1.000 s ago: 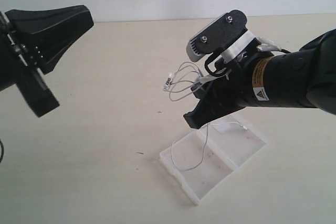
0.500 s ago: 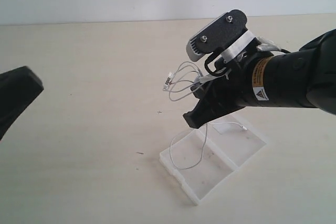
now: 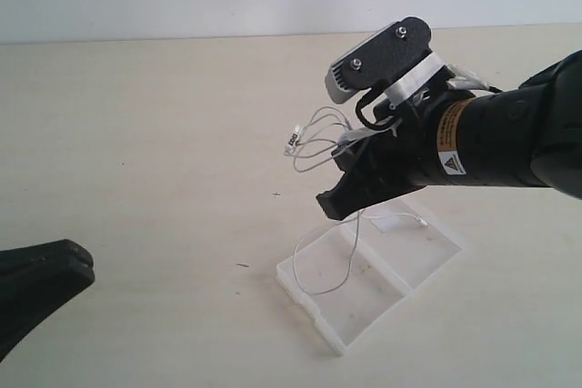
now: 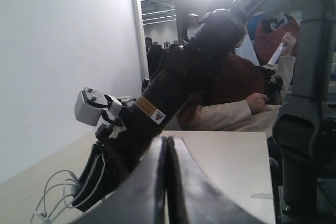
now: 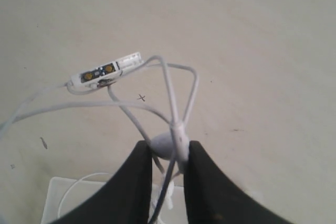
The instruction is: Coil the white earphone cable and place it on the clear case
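The right pincer (image 3: 338,199) is closed narrowly on a gathered bunch of the white earphone cable (image 3: 292,140) and holds it in the air above the worktop (image 3: 164,134). Several loose loops and the inline piece (image 5: 102,71) fan out beyond the fingertips. One long strand (image 3: 353,261) hangs down and curls onto the clear case (image 3: 418,256), which lies open and flat below. The left pincer (image 4: 168,171) has its fingers pressed together on nothing and sits low at the side, well apart from the cable. The step in hand looks like setting the bundle down on the case. To do it well, the bunch should first be centred over the case, because the loops seem to reach out past its edge on the side away from the arm. A slow, straight descent would let the hanging strand pile up inside the outline of the case and not drag off it. The cable is thin and springy, so the loops will likely spread once freed. The grip is best opened only when the bunch rests on the plastic. The case is probably light, so pressing or nudging it sideways could make it slide. A straight lift afterwards should keep the fingers from snagging a loop.
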`<state>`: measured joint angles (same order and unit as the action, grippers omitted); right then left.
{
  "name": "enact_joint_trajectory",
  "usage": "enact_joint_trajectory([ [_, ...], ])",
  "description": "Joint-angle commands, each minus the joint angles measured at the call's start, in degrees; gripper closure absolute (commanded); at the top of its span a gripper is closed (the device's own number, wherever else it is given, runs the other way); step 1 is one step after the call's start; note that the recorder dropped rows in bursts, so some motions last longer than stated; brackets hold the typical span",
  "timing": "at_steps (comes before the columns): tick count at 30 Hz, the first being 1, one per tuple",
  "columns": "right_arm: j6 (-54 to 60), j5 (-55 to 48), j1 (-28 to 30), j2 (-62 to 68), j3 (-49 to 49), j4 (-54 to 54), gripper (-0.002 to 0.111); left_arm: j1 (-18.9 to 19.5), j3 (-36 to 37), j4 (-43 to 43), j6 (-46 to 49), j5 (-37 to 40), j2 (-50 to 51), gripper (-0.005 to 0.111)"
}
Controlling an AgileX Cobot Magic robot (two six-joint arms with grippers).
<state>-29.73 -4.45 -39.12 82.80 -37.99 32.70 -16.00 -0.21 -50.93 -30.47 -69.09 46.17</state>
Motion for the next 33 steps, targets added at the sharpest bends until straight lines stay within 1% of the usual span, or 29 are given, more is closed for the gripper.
enact_joint_trajectory([
  [1,-0.59,-2.24,-0.03,0.21,-0.14,0.13,0.108,0.14,0.21,0.03,0.23,-0.87,-0.21,0.107],
  [4,0.53,-2.79,-0.03,0.21,-0.14,-2.49,0.108,0.14,0.21,0.03,0.23,-0.87,-0.21,0.107],
  [6,6.07,-2.09,-0.03,0.21,-0.14,-8.42,0.108,0.14,0.21,0.03,0.23,-0.87,-0.21,0.107],
  [8,13.65,-1.27,-0.03,0.21,-0.14,-16.15,0.108,0.14,0.21,0.03,0.23,-0.87,-0.21,0.107],
  [11,30.64,0.73,-0.03,0.21,-0.14,-31.68,0.108,0.14,0.21,0.03,0.23,-0.87,-0.21,0.107],
  [12,37.6,1.33,-0.03,0.21,-0.14,-38.53,0.108,0.14,0.21,0.03,0.23,-0.87,-0.21,0.107],
  [15,45.81,2.47,-0.03,0.3,-0.14,-47.86,0.108,0.14,0.21,0.03,0.23,-0.87,-0.21,0.107],
  [18,47.4,5.78,-0.03,1.13,0.87,-49.28,0.108,0.14,0.21,0.03,0.23,-0.87,-0.21,0.107],
  [19,47.4,10.5,-0.03,1.9,2.99,-49.57,0.108,0.14,0.21,0.03,0.23,-0.87,-0.21,0.107],
  [20,47.4,12.43,-0.03,2.03,4.05,-50.7,0.108,0.14,0.21,0.03,0.23,-0.87,-0.21,0.107],
  [21,47.69,17.93,-0.03,2.15,7.02,-52.19,0.108,0.14,0.21,0.03,0.23,-0.87,-0.21,0.107],
  [23,47.58,22.51,-0.03,2.04,10.3,-52.29,0.108,0.14,0.21,0.03,0.23,-0.87,-0.21,0.107],
  [25,47.58,22.34,-0.03,2.04,11.7,-52.32,0.108,0.14,0.21,0.03,0.23,-0.87,-0.21,0.107],
  [28,47.58,26.47,-0.03,2.04,13.47,-52.32,0.108,0.14,0.21,0.03,0.23,-0.87,-0.21,0.107],
  [33,47.58,26.0,-0.03,2.04,13.71,-52.21,0.108,0.14,0.21,0.03,0.23,-0.87,-0.21,0.107],
])
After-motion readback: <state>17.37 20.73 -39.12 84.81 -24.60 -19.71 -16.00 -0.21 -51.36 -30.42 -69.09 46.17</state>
